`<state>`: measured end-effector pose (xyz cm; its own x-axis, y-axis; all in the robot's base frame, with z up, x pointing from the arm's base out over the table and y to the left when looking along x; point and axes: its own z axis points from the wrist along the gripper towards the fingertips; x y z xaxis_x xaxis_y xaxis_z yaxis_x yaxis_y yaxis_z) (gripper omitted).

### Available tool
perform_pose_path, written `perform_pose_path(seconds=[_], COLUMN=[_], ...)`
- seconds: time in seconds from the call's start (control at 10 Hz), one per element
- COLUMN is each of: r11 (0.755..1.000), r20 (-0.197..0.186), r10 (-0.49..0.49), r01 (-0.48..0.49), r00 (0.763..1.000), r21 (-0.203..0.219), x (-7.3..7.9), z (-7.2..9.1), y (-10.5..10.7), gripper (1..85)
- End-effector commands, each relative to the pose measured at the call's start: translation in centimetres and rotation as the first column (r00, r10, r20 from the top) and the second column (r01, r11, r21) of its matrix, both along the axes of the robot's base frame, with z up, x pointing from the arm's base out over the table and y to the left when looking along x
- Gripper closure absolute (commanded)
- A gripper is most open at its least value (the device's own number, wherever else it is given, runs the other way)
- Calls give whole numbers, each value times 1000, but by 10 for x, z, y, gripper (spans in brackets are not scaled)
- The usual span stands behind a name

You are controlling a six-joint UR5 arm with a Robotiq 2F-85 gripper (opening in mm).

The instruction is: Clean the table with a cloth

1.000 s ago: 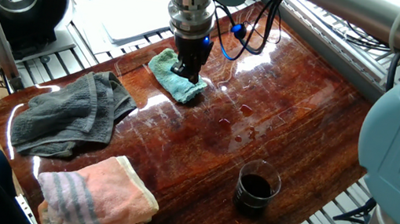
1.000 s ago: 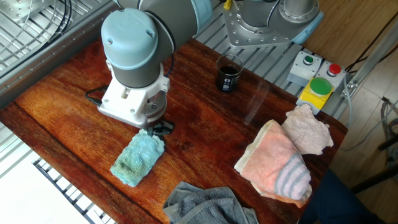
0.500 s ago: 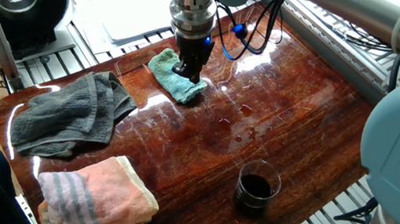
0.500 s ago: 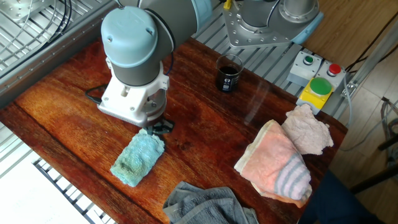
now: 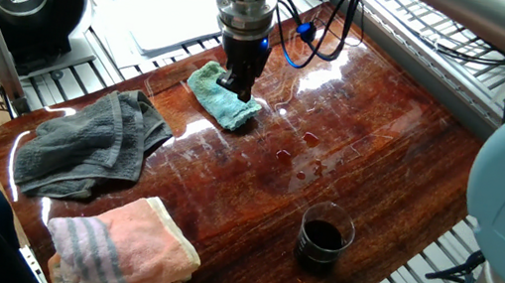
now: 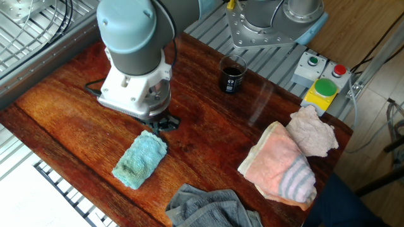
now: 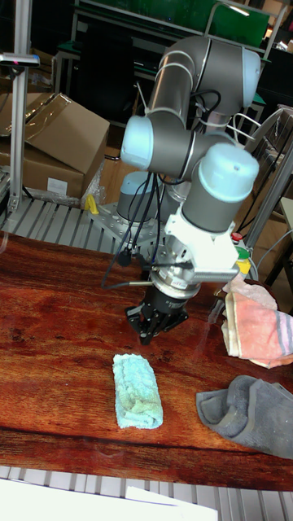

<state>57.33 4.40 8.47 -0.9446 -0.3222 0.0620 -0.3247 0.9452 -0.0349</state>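
The small teal cloth (image 5: 225, 109) (image 6: 140, 159) (image 7: 137, 391) lies folded on the glossy reddish-brown table (image 5: 388, 172) (image 6: 208, 132) (image 7: 57, 326), near its far left edge in one fixed view. My gripper (image 5: 237, 87) (image 6: 165, 122) (image 7: 152, 324) hangs just above the cloth's end nearest the arm, pointing down. Its black fingers stand slightly apart and hold nothing. The cloth rests free on the wood. A few small wet spots (image 5: 305, 157) shine on the table to the right of the cloth.
A dark grey towel (image 5: 87, 142) and a pink striped towel (image 5: 122, 243) lie at the table's left front. A glass of dark liquid (image 5: 323, 238) stands near the front edge. A white board (image 5: 176, 15) lies beyond the table's far edge.
The gripper has lifted up off the cloth's end and shifted slightly away from it. The cloth has stayed where it was.
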Motion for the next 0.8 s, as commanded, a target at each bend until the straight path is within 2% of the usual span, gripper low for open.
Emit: perform_pose_path(seconds=[0.0,0.2,0.3,0.4,0.5,0.6,0.7], r11=[996,995,998,999,1000,998,996], r20=[46,31,0,-15,1,22,35], r10=[-73,-92,-65,-29,-22,-62,-69], r01=[75,93,65,29,22,63,71], r00=[996,995,998,999,1000,998,997], r21=[-42,-31,-11,24,13,-25,-50], x=[5,0,-9,-13,-10,-5,-2], z=[7,7,8,8,7,6,6], y=[-6,-1,5,12,9,0,-6], gripper=[813,843,697,370,353,673,843])
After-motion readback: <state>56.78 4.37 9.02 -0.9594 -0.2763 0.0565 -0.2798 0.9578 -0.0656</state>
